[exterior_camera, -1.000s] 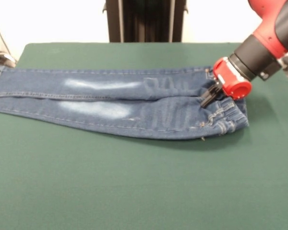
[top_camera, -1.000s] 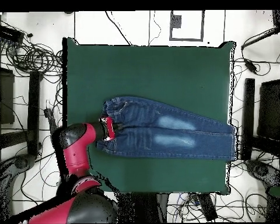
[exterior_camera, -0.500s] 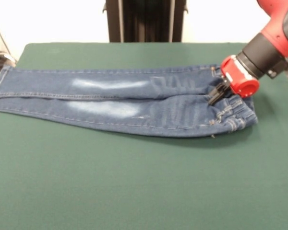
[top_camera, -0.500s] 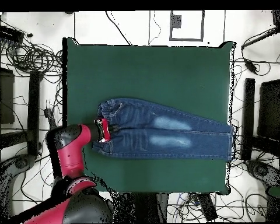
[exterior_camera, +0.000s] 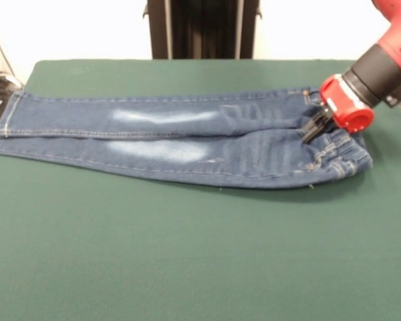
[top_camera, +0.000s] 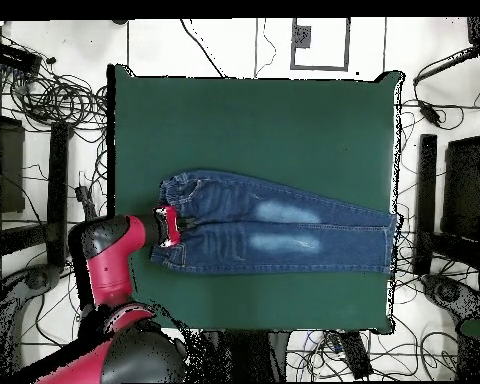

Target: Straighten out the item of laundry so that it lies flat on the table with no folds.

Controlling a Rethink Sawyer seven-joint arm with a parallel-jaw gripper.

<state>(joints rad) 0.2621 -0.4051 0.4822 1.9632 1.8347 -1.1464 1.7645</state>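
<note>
1. Writing: you will find no brand, label or legible text on the jeans (exterior_camera: 180, 144), the counter (exterior_camera: 187, 254) or the arm (exterior_camera: 387, 60) in either view.
2. Jeans: they lie lengthwise across the counter's middle band, legs side by side and touching along the inseam. In the front view the waistband sits toward the counter's right edge and the leg hems reach the left edge. Whitish faded patches show on both thighs.
3. Cloth state: ripples and small creases show in the denim between the thigh patches and the waistband; the elastic waistband is bunched. The legs look largely flat.
4. Tool (exterior_camera: 313, 129): its black tips are down on the jeans at the waistband's middle, below the red collar. They appear pinched together on the waist fabric, so read it as gripping the jeans, though the tips are small and dark.
5. Clearer in the front view: orange stitching along the seams and the gathered waistband detail.
6. Overhead view only: the whole counter outline with rounded corners, the jeans (top_camera: 274, 228) with their hems at one short edge, the arm's red and black body (top_camera: 109, 265) beside the opposite short edge, and cables, stands and gear on the floor all round.
7. Hidden or cut off: the front view cuts off the arm at the upper right corner.
</note>
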